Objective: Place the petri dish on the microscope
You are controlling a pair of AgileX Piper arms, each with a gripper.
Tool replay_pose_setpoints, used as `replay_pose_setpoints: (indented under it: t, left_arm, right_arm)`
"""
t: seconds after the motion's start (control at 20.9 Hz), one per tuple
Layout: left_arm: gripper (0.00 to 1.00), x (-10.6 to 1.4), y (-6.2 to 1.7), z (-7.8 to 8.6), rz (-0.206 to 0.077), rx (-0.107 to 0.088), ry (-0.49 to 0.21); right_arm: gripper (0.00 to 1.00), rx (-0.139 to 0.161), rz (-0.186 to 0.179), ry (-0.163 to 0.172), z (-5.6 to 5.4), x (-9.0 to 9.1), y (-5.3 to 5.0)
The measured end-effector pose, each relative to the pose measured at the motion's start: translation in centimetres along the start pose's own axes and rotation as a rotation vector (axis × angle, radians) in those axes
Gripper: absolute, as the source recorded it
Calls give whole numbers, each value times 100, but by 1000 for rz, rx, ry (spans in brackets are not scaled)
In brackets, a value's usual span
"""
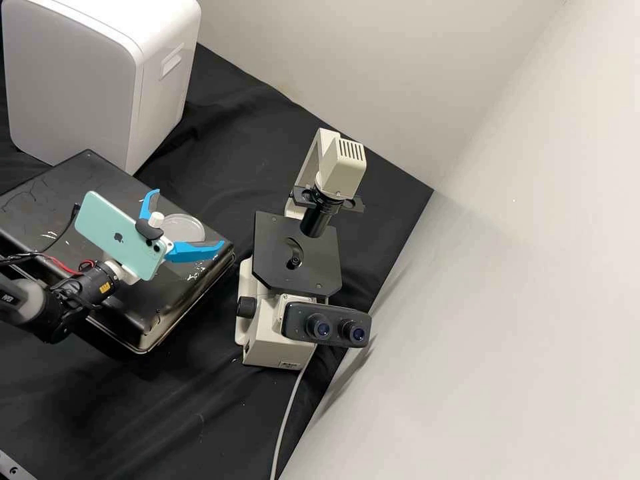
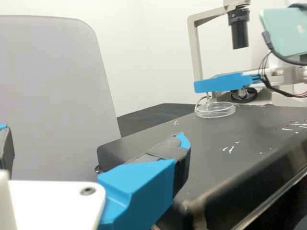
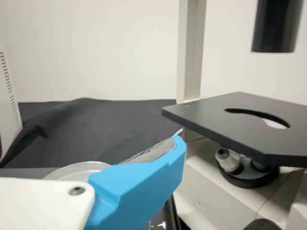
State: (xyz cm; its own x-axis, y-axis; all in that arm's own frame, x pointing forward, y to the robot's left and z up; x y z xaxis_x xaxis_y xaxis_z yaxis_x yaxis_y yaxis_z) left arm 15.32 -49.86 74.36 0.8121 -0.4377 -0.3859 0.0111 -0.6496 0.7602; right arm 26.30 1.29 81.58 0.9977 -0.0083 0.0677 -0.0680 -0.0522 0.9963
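the right gripper (image 1: 187,219) is spread around the petri dish (image 1: 185,231) so it can be clamped. the left gripper (image 2: 91,136) is parted too, unused.

the black bench (image 1: 167,413) carries a white box (image 1: 87,73), a dark tray (image 1: 157,320) and the microscope (image 1: 313,267).

1. A blue finger (image 3: 144,184) is seen nearest the camera, with the petri dish (image 3: 72,170) partly hidden behind it.
2. The microscope stage (image 3: 216,120) (black, with an oval opening) is seen beyond, apart from the dish.
3. Objective lenses (image 3: 229,160) are mounted beneath the stage, and a black tube (image 3: 276,26) is held above it.
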Motion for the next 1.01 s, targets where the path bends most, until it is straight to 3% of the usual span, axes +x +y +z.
replay_pose_setpoints:
  t: [0.24, 0.34, 0.62, 1.01]
  left_arm:
    - [100, 0, 0, 0, 0, 0, 0]
    - [100, 0, 0, 0, 0, 0, 0]
    - [100, 0, 0, 0, 0, 0, 0]
    - [100, 0, 0, 2, 0, -1, 0]
  right_arm:
    - [100, -3, 8, 5, 22, -76, 0]
    - [100, -7, -1, 3, 37, -72, -10]
    - [100, -8, -46, -48, 177, -12, -135]
    - [100, -8, -85, -68, 257, 107, -265]
